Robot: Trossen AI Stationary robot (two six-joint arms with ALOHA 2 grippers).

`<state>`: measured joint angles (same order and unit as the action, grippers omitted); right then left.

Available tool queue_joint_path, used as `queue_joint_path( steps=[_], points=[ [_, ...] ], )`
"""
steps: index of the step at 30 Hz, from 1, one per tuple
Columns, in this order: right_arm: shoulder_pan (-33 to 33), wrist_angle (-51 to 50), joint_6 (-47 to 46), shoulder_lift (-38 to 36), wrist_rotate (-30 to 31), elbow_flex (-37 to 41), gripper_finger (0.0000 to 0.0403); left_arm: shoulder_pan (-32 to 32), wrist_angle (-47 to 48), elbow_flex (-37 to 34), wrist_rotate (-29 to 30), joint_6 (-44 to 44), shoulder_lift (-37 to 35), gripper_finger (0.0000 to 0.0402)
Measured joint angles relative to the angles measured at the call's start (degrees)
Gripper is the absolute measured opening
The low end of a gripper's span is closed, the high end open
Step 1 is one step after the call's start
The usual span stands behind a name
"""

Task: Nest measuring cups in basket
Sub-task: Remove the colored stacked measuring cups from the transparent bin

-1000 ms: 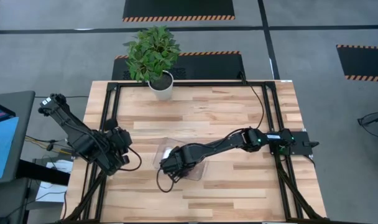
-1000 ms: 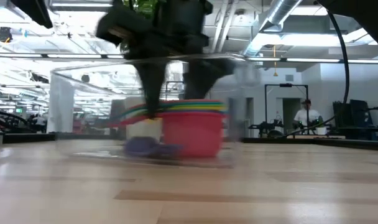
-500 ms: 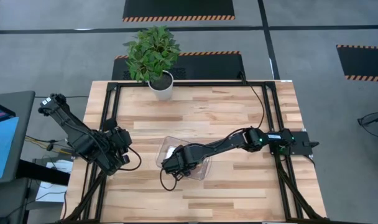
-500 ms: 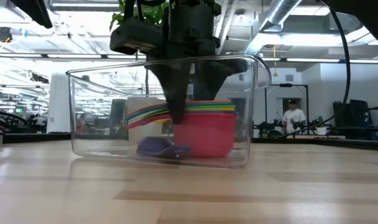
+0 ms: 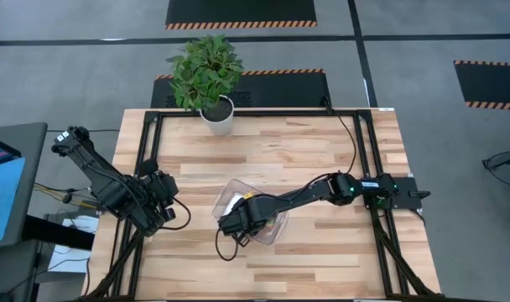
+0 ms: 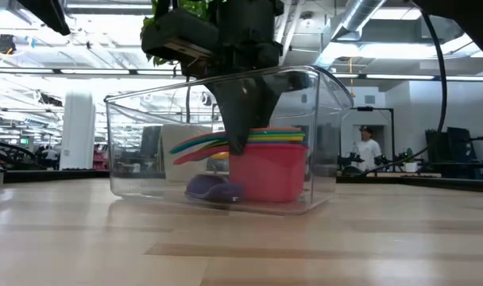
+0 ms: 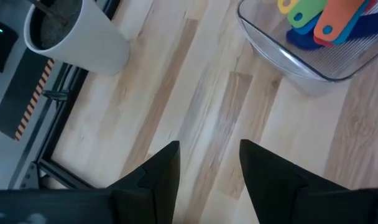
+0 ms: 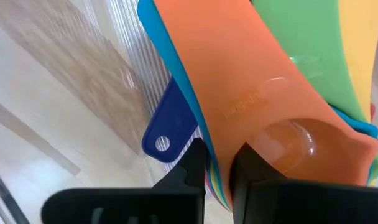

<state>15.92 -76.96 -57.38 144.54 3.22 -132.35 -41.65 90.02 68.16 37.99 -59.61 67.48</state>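
1. Several measuring cups (image 6: 267,163) sit stacked one inside another in the basket (image 6: 130,151), the red one outermost and the coloured handles fanned to one side; stacking by size is what lets them take up a single footprint.
2. One dark blue cup (image 6: 212,188) lies loose on the basket floor beside the stack, so I judge the nesting not quite finished.
3. The orange cup (image 8: 282,146) is the topmost of the stack in the right wrist view, its handle lying over the green (image 8: 313,56) and light blue ones.
4. The right gripper (image 8: 218,165) reaches down into the basket and its fingers are nearly together, pinching the edge of the orange handle, probably to seat or straighten that cup in the stack.
5. The basket stands near the middle of the table (image 5: 322,151), slightly skewed to the boards, with one end looking taller in the low view only because it is nearer.
6. The left gripper (image 7: 209,163) waits at the table's left edge, fingers apart and holding nothing, facing the basket from well away.
7. A white plant pot (image 5: 218,117) stands at the far edge, well clear of the work.
8. A person (image 6: 367,151) stands in the room beyond the table, not involved.
9. The basket's own walls are what hem in the right gripper most; the fanned handles crowd any grasp on the loose blue cup.
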Motion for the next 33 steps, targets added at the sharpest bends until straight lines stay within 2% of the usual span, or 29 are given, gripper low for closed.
queue_joint_path(
  steps=[3, 9, 21, 33],
  points=[
    [0.07, -2.58, 0.96, 0.61, 1.47, -2.65, 0.0035, 0.00, 0.00, 0.00, 0.61, 0.52, 0.00, 0.0155],
    [0.48, -3.35, 0.19, -2.18, 1.89, -1.71, 0.0035, 0.00, -0.01, 0.00, 1.45, 0.66, 0.00, 0.0155],
    [1.64, -7.27, -0.81, -2.62, 2.93, -2.33, 0.0035, 0.00, -0.02, 0.00, 2.29, 2.91, 0.00, 0.0155],
    [1.46, -8.81, -1.25, -8.81, 6.07, -2.51, 0.0034, 0.02, 0.04, 0.00, 3.39, 3.48, -0.02, 0.0155]
  ],
)
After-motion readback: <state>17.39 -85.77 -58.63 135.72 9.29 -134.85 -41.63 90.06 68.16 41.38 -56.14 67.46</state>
